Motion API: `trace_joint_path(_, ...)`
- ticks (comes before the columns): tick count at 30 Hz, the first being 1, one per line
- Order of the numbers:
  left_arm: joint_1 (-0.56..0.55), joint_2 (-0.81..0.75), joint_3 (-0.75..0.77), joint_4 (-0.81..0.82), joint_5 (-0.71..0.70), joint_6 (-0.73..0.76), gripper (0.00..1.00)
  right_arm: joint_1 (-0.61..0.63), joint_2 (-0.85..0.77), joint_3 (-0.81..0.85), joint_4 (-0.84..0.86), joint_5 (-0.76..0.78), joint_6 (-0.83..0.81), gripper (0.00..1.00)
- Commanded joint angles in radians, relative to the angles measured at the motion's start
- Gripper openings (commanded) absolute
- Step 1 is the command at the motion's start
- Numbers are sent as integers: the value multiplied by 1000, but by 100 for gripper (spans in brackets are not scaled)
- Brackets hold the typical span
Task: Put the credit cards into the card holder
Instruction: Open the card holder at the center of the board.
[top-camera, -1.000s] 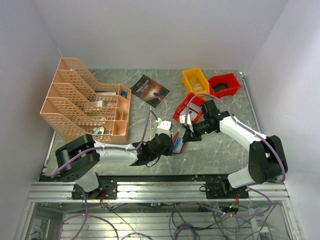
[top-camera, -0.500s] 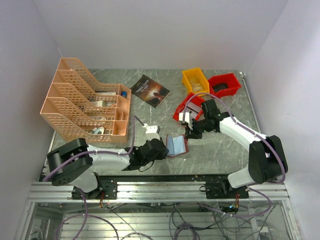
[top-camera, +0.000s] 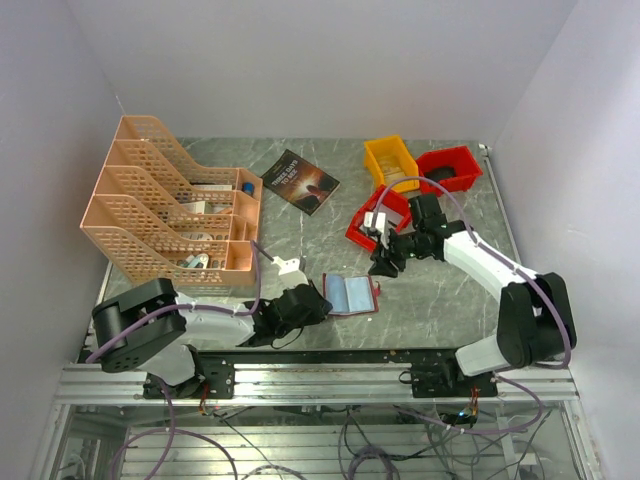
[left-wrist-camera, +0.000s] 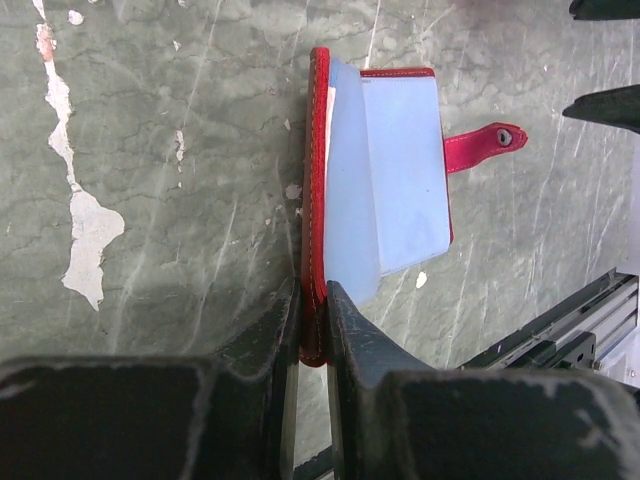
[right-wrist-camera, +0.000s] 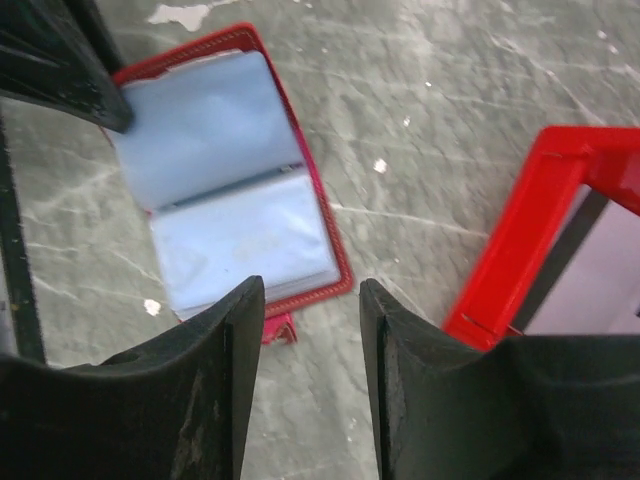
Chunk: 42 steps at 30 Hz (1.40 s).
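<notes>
1. The card holder (top-camera: 350, 294) lies open on the table (top-camera: 440, 300), near its front edge, with its pale clear pockets facing up
2. The left gripper (left-wrist-camera: 312, 300) pinches one end of the holder's red cover, jaws pressed onto it; the rest of the holder stretches away from the fingers
3. The right gripper (right-wrist-camera: 310, 300) hangs over the table between the holder and a red bin (right-wrist-camera: 520, 240), jaws spread with nothing between them, apart from the holder
</notes>
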Motion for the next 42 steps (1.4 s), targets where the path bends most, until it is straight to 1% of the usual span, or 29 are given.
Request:
trace_joint_path(1,-3,21,-18,40,-50,-20,7,26,68,68,-100,-90,16,38)
trace_joint_path(4,-4,28,-36,47,-71,-22,7,56,124,90,-116,22,23,23)
trace_joint_path(7,-4,37,-44,51,-91,-20,7,68,176,114,-156,71,19,11)
trace_joint_path(9,-4,48,-37,44,-92,-12,7,76,209,115,-170,102,24,7)
trace_joint_path(11,-4,58,-26,43,-85,5,11,86,225,116,-164,130,36,6)
trace_joint_path(14,-6,55,-18,21,-95,9,29,102,246,116,-163,150,43,5)
trace_joint_path(15,-6,45,-19,11,-102,8,37,110,254,140,-163,155,47,5)
trace_joint_path(17,-5,16,-24,-12,-119,14,48,123,273,148,-165,168,51,5)
trace_joint_path(20,-5,-40,-11,-72,-141,39,58,136,290,154,-166,182,58,5)
trace_joint_path(21,-6,-58,-4,-93,-147,52,59,139,291,156,-163,182,60,5)
trace_joint_path(23,-6,-101,8,-134,-157,86,60,145,291,155,-156,180,70,6)
trace_joint_path(26,-6,-188,34,-212,-177,142,59,146,287,157,-145,172,82,7)
trace_joint_path(28,-6,-244,50,-235,-170,182,58,145,288,161,-147,159,89,8)
trace_joint_path(30,-6,-284,65,-236,-144,221,56,146,291,165,-146,144,93,8)
trace_joint_path(32,-6,-294,80,-182,-74,265,53,148,295,168,-145,128,99,9)
trace_joint_path(35,-7,-241,112,-106,16,286,52,149,308,178,-143,104,116,9)
trace_joint_path(38,-13,-147,161,-67,63,298,52,150,325,186,-142,85,133,9)
trace_joint_path(40,-19,-78,197,-62,82,311,53,150,333,191,-140,78,143,10)
trace_joint_path(42,-26,-15,235,-71,86,326,57,150,338,194,-138,66,151,10)
